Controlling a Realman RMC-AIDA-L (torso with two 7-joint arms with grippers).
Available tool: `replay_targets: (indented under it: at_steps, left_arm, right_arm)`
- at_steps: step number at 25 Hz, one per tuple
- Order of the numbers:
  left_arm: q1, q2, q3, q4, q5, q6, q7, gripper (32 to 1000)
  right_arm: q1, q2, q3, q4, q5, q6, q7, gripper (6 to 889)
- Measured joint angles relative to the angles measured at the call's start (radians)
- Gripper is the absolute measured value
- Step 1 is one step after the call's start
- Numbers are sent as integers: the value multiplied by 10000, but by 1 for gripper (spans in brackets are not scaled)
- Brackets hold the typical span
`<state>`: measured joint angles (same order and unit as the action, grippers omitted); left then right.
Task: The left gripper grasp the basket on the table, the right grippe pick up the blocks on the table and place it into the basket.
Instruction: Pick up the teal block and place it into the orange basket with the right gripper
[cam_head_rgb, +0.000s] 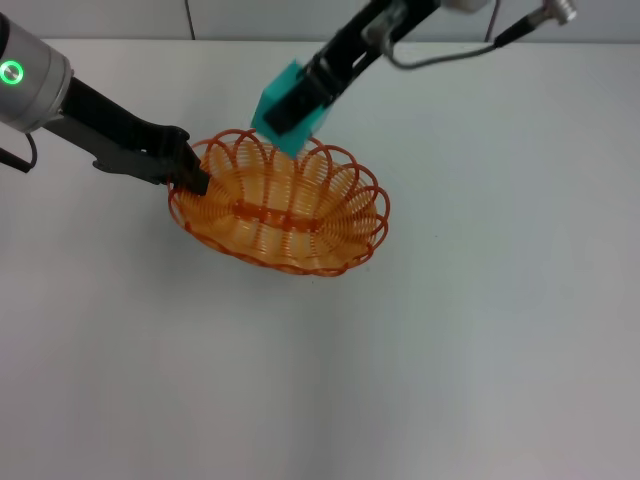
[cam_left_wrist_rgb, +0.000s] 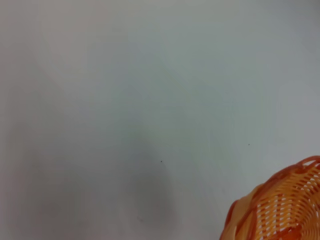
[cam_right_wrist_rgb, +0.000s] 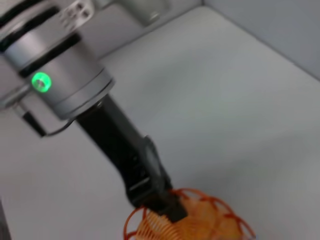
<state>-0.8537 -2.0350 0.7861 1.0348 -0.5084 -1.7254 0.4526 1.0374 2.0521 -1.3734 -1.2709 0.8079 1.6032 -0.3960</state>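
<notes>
The orange wire basket (cam_head_rgb: 285, 210) is held up above the white table (cam_head_rgb: 450, 330) at mid-frame in the head view. My left gripper (cam_head_rgb: 192, 172), on the green-ringed arm, is shut on the basket's left rim. My right gripper (cam_head_rgb: 297, 105) comes down from the top and is shut on the teal-green cube (cam_head_rgb: 283, 112), which hangs just above the basket's far rim. The left wrist view catches only an edge of the basket (cam_left_wrist_rgb: 280, 205). In the right wrist view the left gripper (cam_right_wrist_rgb: 162, 202) clamps the basket (cam_right_wrist_rgb: 195, 222) rim; the cube is out of that view.
A grey wall strip (cam_head_rgb: 250, 18) runs along the table's far edge. White tabletop surrounds the basket on all sides.
</notes>
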Motion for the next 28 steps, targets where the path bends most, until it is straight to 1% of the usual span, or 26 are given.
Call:
replay_targets:
  at_steps: [6, 9, 14, 16, 20, 24, 28]
  left_arm:
    - [0, 6, 12, -8, -33, -2, 0, 97]
    - [0, 10, -10, -10, -36, -3, 0, 97]
    - [-5, 11, -25, -10, -49, 2, 0, 97]
    - [-15, 11, -25, -10, -53, 7, 0, 97]
    - [-23, 11, -23, -10, -54, 31, 2, 97]
    - [-23, 4, -23, -10, -54, 79, 12, 97]
    - [-23, -6, -23, -9, -55, 116, 15, 97]
  right_arm:
    - [34, 34, -1052, -24, -21, 23, -14, 601]
    - [37, 39, -1488, 2, -98, 13, -23, 605]
    - [10, 86, -1994, 43, -671, -152, -64, 612]
    - [-28, 103, -2080, 181, -732, -278, -149, 615]
    - [-36, 125, -2095, 463, -721, -415, -359, 621]
    - [-34, 138, -2101, 596, -717, -490, -419, 627]
    - [-45, 153, -2107, 787, -667, -777, -439, 633]
